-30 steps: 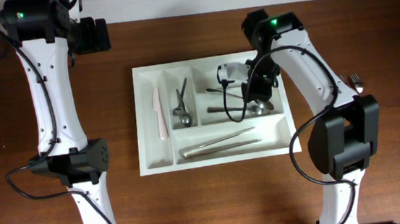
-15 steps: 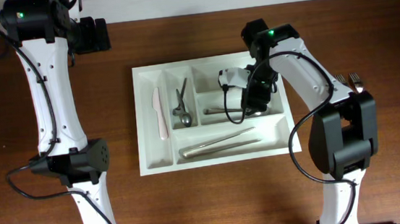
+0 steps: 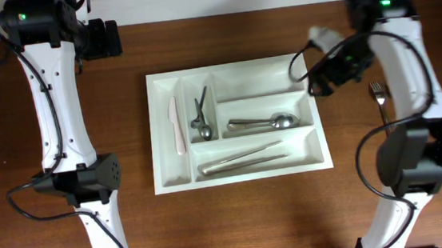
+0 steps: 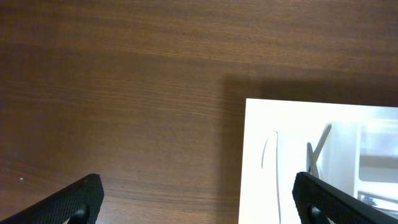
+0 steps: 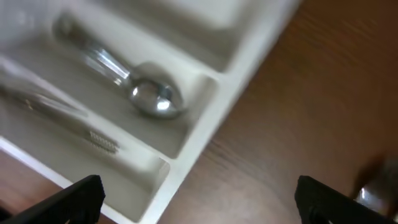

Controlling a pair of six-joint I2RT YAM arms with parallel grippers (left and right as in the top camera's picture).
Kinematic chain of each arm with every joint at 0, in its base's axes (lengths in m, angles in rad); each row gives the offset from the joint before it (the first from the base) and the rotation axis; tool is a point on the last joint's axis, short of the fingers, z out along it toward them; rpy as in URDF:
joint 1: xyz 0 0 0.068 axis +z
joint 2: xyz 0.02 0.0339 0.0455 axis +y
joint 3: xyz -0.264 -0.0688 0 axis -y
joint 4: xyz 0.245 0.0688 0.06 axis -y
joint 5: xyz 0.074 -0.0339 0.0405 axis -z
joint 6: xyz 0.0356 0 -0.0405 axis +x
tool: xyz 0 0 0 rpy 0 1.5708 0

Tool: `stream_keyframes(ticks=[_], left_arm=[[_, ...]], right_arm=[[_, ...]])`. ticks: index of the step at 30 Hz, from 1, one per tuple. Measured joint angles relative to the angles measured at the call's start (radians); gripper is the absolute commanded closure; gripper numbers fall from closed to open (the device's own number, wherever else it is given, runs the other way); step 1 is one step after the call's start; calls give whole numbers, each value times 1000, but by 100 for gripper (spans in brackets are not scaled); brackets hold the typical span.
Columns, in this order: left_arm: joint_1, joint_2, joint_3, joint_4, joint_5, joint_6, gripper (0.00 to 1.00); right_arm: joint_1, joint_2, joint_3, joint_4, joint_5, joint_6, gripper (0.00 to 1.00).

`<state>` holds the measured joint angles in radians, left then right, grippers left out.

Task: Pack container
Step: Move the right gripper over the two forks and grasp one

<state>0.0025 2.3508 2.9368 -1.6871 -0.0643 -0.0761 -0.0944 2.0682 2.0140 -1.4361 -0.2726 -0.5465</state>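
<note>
The container (image 3: pixel 161 137) is a white cutlery tray in the middle of the table. Its left upright slot holds a pale knife (image 3: pixel 175 125), and the slot beside it holds metal cutlery (image 3: pixel 200 114). Spoons (image 3: pixel 263 123) lie in the middle long compartment and metal tongs (image 3: pixel 244 159) in the bottom one. My right gripper (image 3: pixel 314 82) hangs open and empty over the tray's right rim (image 5: pixel 208 134); a spoon bowl (image 5: pixel 155 98) lies below it. My left gripper (image 3: pixel 109 39) stands open over bare table, beyond the tray's top left corner (image 4: pixel 292 124).
A metal fork (image 3: pixel 378 94) lies on the wooden table right of the tray, beneath my right arm. The tray's top long compartment (image 3: pixel 253 79) holds nothing. Both arm bases stand at the near edge, left and right.
My right gripper has opened, leaving a spoon in the middle long compartment, and has swung up and to the right as far as the tray's right rim. The left arm has not moved.
</note>
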Motion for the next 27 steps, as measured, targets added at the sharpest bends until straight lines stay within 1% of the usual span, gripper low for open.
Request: stream_keyframes(ticks=[2, 6, 9, 10, 15, 17, 20, 22, 27], left_arm=[[0, 0, 0, 0, 0, 0, 1], [0, 0, 0, 0, 0, 0, 1], [0, 0, 0, 0, 0, 0, 1], [0, 0, 0, 0, 0, 0, 1], [0, 0, 0, 0, 0, 0, 1], [0, 0, 0, 0, 0, 0, 1], [0, 0, 0, 0, 0, 0, 1], [0, 0, 0, 0, 0, 0, 1], [0, 0, 0, 0, 0, 0, 1]], right_arm=[[-46, -5, 5, 0, -8, 73, 1], [-148, -5, 5, -5, 7, 137, 1], [-219, -5, 4, 0, 42, 164, 14], [-231, -5, 3, 5, 51, 166, 23], [-266, -5, -49, 79, 127, 181, 29], [-266, -5, -90, 128, 145, 183, 34], [-266, -5, -155, 194, 166, 186, 36], [-266, -5, -240, 277, 211, 201, 36], [-267, -4, -371, 388, 251, 211, 36]])
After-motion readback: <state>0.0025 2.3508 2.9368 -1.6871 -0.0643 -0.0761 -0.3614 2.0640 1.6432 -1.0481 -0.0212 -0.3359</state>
